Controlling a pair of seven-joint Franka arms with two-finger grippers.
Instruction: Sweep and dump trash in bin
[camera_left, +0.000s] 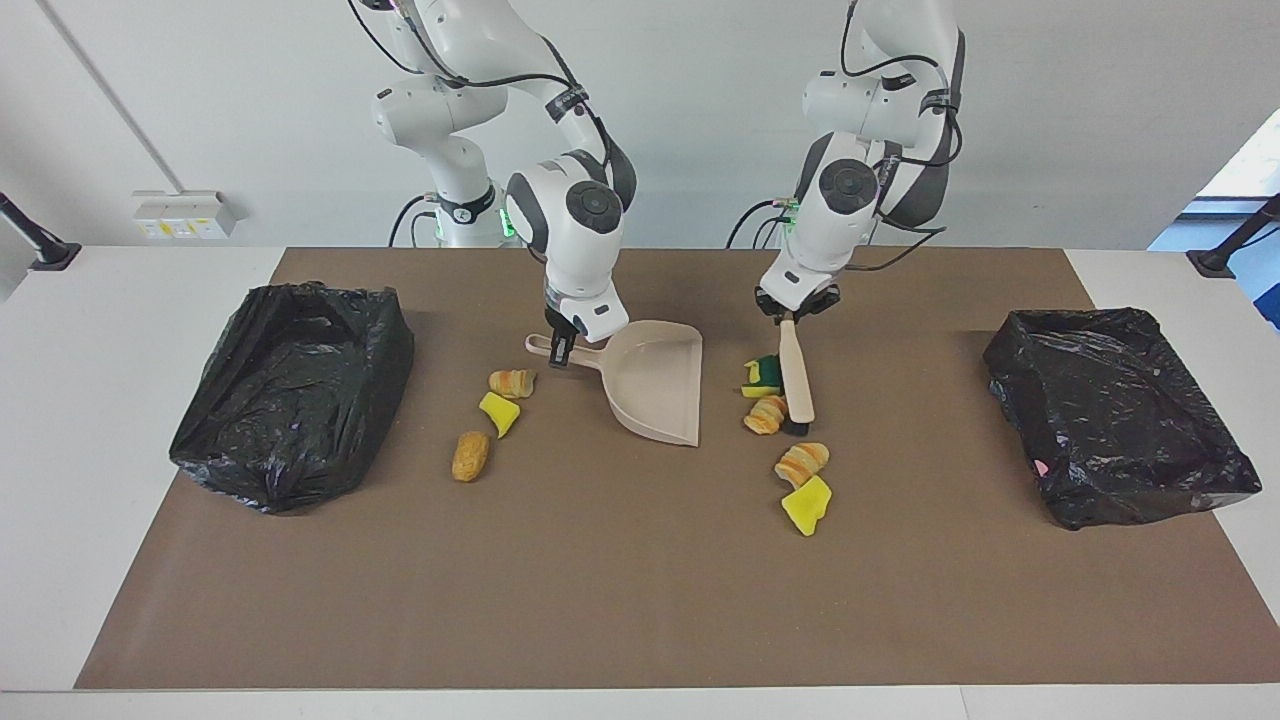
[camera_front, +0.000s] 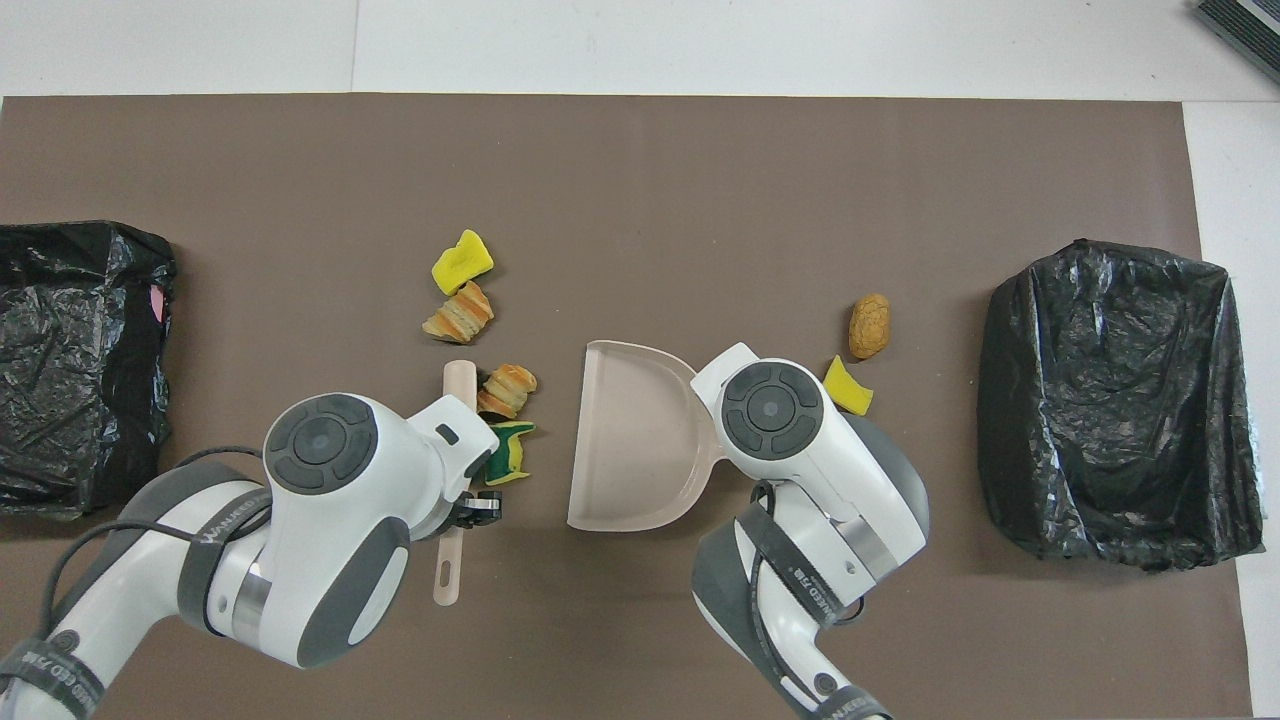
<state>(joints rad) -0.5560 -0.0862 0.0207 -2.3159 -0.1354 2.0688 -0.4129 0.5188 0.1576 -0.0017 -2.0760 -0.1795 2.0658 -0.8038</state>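
The worktop (camera_left: 130, 300) is covered by a brown mat (camera_left: 620, 580). Two black-lined bins are seen on it — one (camera_left: 290, 390) at the right arm's end, the other (camera_left: 1115, 425) at the left arm's end.

A beige dustpan (camera_left: 655, 385) lies near the middle, its mouth turned toward the left arm's end. Its handle is clamped in the right end effector (camera_left: 560, 345).

A beige brush (camera_left: 796, 385) is gripped by its handle in the left end effector (camera_left: 797, 308), bristles down on the mat, just beside the dustpan's mouth.

Trash is noted in two groups. Against the brush, between it and the dustpan: a green-and-yellow sponge (camera_left: 762, 375) and a striped bread (camera_left: 766, 414). Farther from the robots, apart from the brush: a second bread (camera_left: 801, 462) touching a yellow sponge (camera_left: 806, 504). Toward the right arm's end of the dustpan: a third bread (camera_left: 512, 382), a yellow sponge piece (camera_left: 498, 412) and a brown lump (camera_left: 469, 455).
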